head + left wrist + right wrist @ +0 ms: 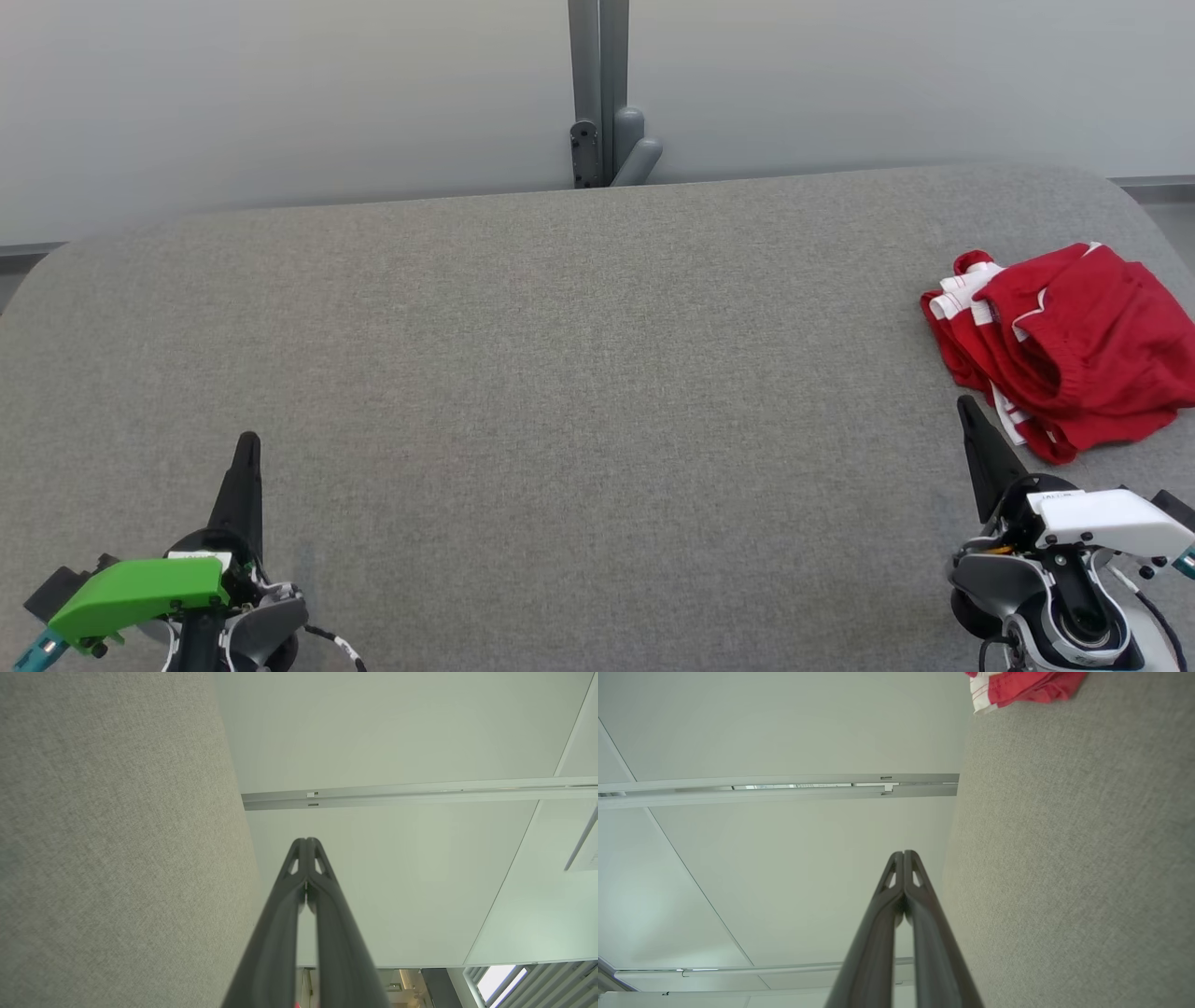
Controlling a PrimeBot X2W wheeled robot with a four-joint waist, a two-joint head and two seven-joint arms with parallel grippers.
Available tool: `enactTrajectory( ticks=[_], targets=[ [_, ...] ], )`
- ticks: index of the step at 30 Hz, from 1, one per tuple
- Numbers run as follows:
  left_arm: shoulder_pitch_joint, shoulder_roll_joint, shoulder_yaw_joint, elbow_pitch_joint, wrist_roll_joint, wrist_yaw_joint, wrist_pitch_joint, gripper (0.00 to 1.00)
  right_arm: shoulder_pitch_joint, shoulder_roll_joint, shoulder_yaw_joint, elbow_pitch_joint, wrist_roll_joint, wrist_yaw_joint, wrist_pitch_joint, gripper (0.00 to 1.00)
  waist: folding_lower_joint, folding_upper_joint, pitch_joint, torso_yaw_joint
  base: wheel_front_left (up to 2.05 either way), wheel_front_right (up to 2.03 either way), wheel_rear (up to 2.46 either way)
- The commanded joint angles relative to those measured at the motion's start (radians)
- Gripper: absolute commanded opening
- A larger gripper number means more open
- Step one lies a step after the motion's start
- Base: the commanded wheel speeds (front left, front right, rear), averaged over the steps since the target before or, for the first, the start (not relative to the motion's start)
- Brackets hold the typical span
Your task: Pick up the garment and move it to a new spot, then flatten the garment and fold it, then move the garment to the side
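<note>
Near edge: left gripper [247,446] at 7 o'clock and right gripper [967,411] at 5 o'clock, both low over the grey table [560,373], tips pointing to 12. On each, the fingers are pressed together with nothing between them; both wrist views show the tips meeting. Further out, the garment [1074,345] lies at 3 o'clock, just past the right gripper's tip and near the table's right edge, with part of it running out of the head view. Neither gripper touches it. Progress call is ambiguous. The garment sits off to the side in a compact pile, which fits either a loosely folded piece already parked there or a bundle waiting to be picked up and laid out. Looks: red fabric with white striped trim, doubled over in a few layers, a gathered elastic opening facing up, and trim bunched at its 10 o'clock corner. The edges are not squared and the surface is rumpled, so if that's a fold, it's a rough one. Farthest out, a grey post [598,93] stands at 12 against the pale wall [280,93].
</note>
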Motion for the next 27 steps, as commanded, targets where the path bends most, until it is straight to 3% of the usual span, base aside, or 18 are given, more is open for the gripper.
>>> enactTrajectory(
  ticks=[1, 27],
  targets=[
    [-0.015, 0.006, 0.004, -0.008, -0.022, -0.005, 0.004, 0.0, 0.013, -0.005, -0.003, -0.008, 0.016, 0.0, 0.007, 0.0, 0.0, 0.0, 0.0, 0.0, 0.0, 0.0, 0.0],
    [-0.014, 0.007, 0.004, -0.009, -0.032, -0.006, 0.01, 0.0, 0.014, -0.005, -0.005, -0.01, 0.031, 0.0, 0.009, 0.0, 0.0, 0.0, 0.0, 0.0, 0.0, 0.0, 0.0]
  ],
)
